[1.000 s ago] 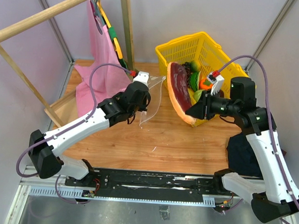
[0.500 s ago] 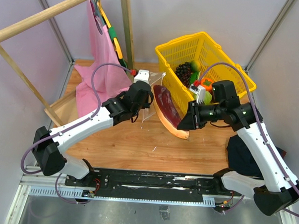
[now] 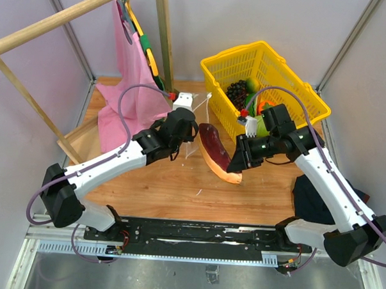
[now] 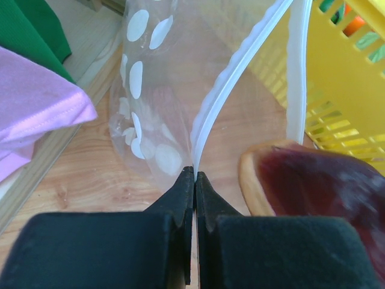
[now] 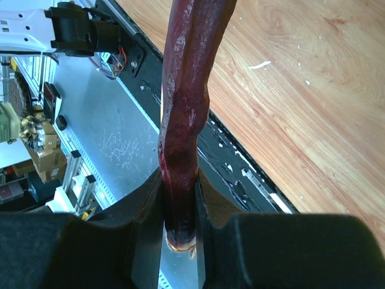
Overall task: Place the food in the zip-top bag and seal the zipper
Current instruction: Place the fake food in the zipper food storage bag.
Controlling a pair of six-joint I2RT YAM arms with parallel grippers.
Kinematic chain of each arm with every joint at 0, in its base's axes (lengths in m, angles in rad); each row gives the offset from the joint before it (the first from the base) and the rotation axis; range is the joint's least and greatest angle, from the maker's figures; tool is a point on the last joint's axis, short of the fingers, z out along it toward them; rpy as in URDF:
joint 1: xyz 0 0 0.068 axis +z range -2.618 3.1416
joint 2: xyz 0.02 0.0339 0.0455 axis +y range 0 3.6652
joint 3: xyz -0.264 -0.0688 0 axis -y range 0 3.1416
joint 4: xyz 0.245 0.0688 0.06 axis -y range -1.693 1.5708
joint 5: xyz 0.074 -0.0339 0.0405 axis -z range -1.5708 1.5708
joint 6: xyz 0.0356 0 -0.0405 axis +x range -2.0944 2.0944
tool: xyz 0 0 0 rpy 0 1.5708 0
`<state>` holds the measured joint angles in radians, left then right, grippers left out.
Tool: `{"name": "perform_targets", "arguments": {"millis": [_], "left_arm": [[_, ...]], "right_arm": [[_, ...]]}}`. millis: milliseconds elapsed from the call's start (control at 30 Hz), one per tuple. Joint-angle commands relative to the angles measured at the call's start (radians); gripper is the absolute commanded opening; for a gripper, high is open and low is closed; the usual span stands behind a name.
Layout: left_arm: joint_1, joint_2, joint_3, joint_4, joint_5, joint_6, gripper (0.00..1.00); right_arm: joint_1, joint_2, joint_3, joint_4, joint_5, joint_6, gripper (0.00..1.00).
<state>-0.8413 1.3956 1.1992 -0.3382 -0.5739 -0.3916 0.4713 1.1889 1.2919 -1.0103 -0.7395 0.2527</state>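
Note:
The long brown-orange slice with a maroon face (image 3: 215, 152) hangs in my right gripper (image 3: 236, 162), just right of the zip-top bag (image 3: 197, 129). In the right wrist view the jaws of the right gripper (image 5: 179, 208) are shut on the slice's edge (image 5: 185, 108). My left gripper (image 3: 186, 128) is shut on the bag's whitish zipper strip (image 4: 231, 78) and holds the dotted clear bag (image 4: 147, 96) upright, its mouth spread. The left gripper (image 4: 195, 176) shows the slice (image 4: 313, 192) close on its right. Dark, green and orange toy fruits (image 3: 246, 92) lie in the yellow basket.
The yellow basket (image 3: 292, 75) stands at the back right, right behind the slice. A pink cloth (image 3: 121, 109) hangs from a wooden rack (image 3: 57, 20) at the back left. A dark cloth (image 3: 312, 201) lies by the right arm.
My right gripper has carried the slice left and down, away from the basket to beside the bag. My left gripper has kept hold of the bag, nearly still.

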Motion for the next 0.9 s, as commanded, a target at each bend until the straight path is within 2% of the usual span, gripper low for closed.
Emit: {"name": "perform_targets", "arguments": {"millis": [0,200,600,867], "left_arm": [[-0.045,-0.033,-0.019,0.058,-0.020,0.041,0.00],[-0.086,-0.039,-0.022,0.033,-0.031,0.046,0.00],[-0.169,-0.048,-0.005,-0.017,0.056,0.029,0.00],[-0.209,-0.015,0.022,-0.031,0.106,0.037,0.00]], "right_arm": [[0.015,0.029,0.009,0.007,0.022,0.025,0.01],[0.015,0.075,0.031,0.052,0.045,0.072,0.01],[0.015,0.145,0.080,0.206,0.102,0.212,0.01],[0.015,0.164,0.047,0.301,0.126,0.289,0.01]]}}
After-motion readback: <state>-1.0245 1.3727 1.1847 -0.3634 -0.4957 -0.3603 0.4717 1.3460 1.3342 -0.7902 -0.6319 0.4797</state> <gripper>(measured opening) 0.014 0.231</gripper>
